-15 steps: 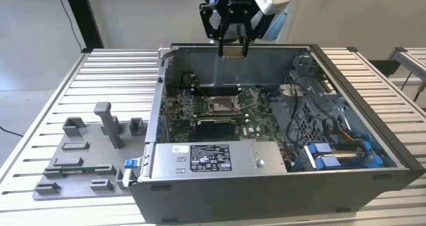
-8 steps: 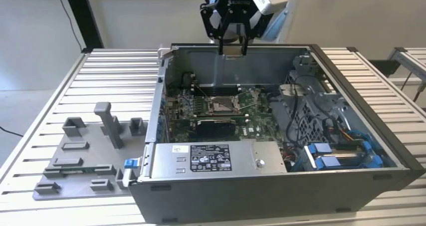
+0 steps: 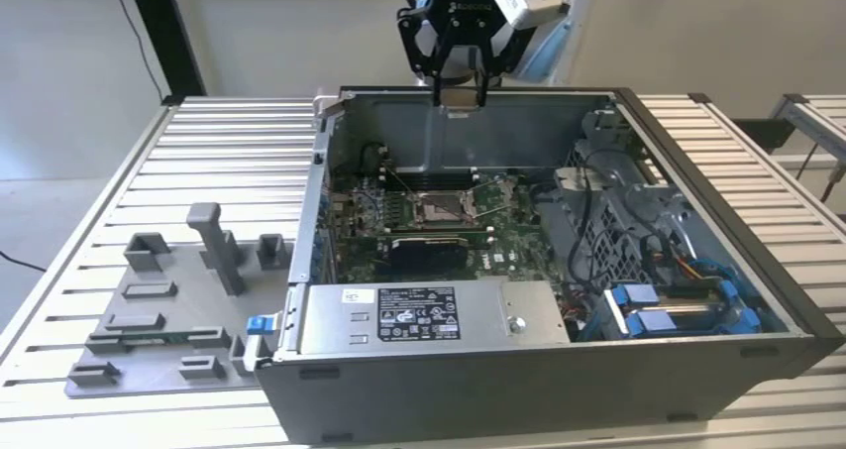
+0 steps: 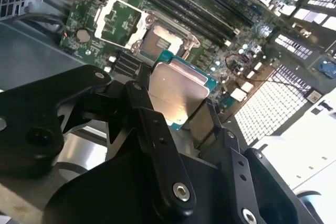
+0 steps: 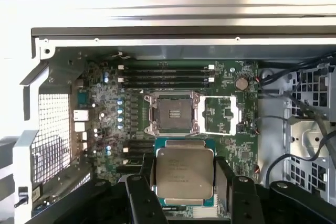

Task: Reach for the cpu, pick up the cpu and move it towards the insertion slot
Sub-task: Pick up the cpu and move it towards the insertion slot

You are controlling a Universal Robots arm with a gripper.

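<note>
My gripper hangs above the rear wall of the open computer case, shut on the cpu. In both wrist views the cpu shows its silvery top face, clamped by its edges between the black fingers. The insertion slot lies below on the green board, a silver-framed square with a brownish-grey centre. Its load plate is swung open beside it. The cpu is well above the slot and offset from it.
Long memory slots run beside the socket. A power supply fills the case's near side, and cables and a blue drive cage sit at the exterior view's right. Grey fixture blocks stand on the slatted table at the exterior view's left.
</note>
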